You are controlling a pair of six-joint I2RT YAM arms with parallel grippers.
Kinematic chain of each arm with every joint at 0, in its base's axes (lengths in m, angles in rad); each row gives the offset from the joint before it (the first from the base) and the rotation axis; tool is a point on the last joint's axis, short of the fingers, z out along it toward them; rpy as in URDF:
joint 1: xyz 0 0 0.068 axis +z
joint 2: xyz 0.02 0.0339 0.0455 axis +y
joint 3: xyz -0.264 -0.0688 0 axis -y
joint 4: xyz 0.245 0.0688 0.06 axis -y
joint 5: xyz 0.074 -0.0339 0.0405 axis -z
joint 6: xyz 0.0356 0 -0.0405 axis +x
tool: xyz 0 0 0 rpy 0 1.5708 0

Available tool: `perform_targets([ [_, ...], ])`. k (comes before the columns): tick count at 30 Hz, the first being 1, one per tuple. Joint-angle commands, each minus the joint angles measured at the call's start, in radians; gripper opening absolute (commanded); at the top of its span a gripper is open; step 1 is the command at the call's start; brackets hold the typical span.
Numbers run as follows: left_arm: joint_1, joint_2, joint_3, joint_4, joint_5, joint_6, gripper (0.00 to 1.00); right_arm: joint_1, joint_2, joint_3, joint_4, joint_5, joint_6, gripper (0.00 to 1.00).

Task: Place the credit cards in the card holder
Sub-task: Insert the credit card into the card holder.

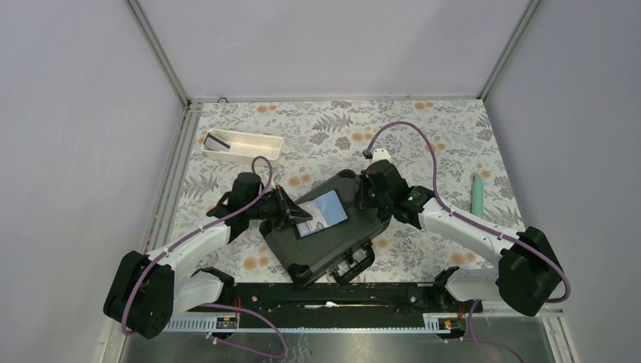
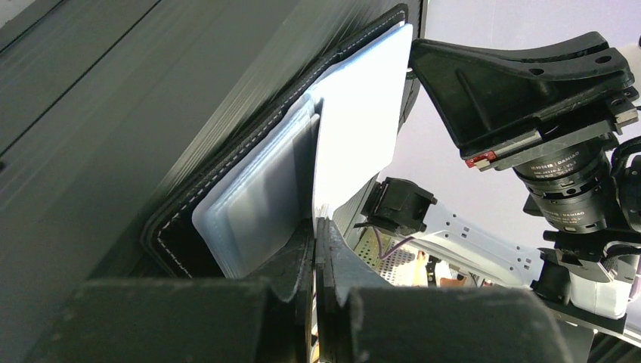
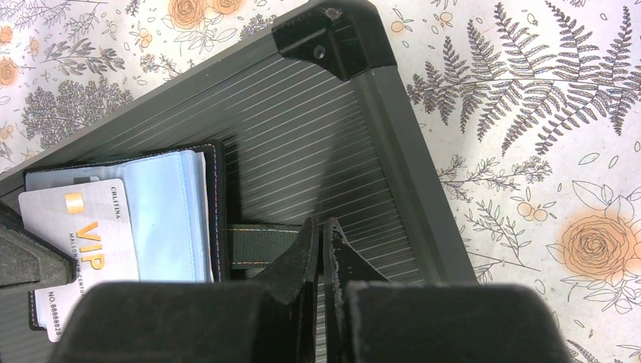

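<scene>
Left hand [image 2: 316, 227] is pinching pale card [image 3: 75, 227] at card holder [image 3: 170, 212]. Right hand [image 3: 321, 231], fingers pressed together, is resting on snap tab [image 3: 253, 246]. Risk: a skewed push could be jamming the card or sliding the holder across hard case [image 3: 302, 128].

left arm [image 1: 189, 246] and right arm [image 1: 461, 227] both reach inward, wrists low, jaws pressed together.

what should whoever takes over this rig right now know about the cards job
Left end effector: shut on the pale VIP card, which lies partly over the pockets of the open card holder.
Right end effector: shut on the holder's snap tab, steadying it on the black hard case.
Done: no card visibly seated in a pocket.
Left: slide this card in, then fetch the dark card from the white tray.
</scene>
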Motion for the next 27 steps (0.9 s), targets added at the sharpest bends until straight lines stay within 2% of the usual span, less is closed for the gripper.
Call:
perform_targets([
  [1, -0.002, 0.030, 0.029, -0.001, 0.012, 0.044, 0.00, -0.004, -0.014, 0.034, -0.018, 0.018, -0.001, 0.00],
  [12, -0.001, 0.040, 0.013, 0.093, 0.027, 0.076, 0.00, -0.003, -0.009, 0.030, -0.018, 0.003, -0.001, 0.00],
  [27, 0.007, 0.032, -0.054, 0.260, 0.036, -0.016, 0.00, -0.004, 0.002, 0.034, -0.026, -0.021, 0.006, 0.00],
])
